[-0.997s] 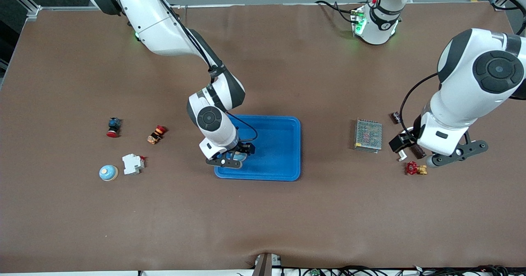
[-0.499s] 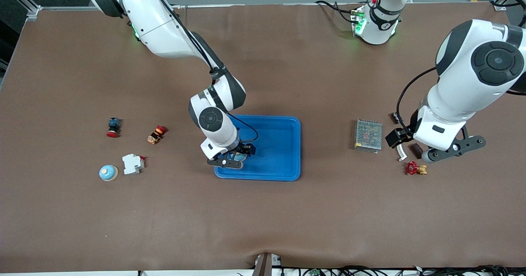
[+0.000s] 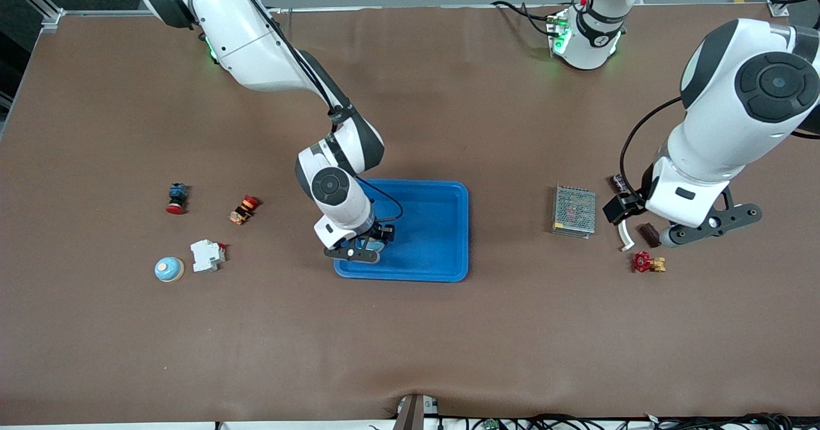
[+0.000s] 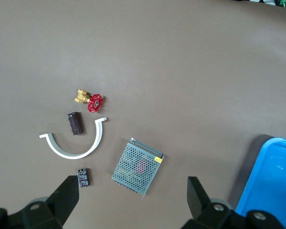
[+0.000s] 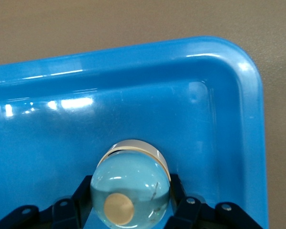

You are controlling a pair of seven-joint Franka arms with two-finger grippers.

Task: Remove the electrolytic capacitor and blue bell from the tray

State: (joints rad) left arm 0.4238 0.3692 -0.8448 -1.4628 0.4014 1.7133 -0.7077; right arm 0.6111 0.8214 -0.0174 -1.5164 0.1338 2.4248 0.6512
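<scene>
The capacitor (image 4: 76, 123) seems already out, lying on the bench by the valve (image 4: 89, 100). The right gripper (image 5: 131, 202) has its fingers clamped on the bell (image 5: 131, 193) in the tray (image 3: 442, 238), not yet lifted. The left gripper (image 4: 133, 202) waits, fingers wide and empty, over the mesh box (image 4: 137, 167).

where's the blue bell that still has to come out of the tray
The blue bell sits in the tray, in the corner nearest the front camera toward the right arm's end of the table, with the right gripper shut on it.
</scene>
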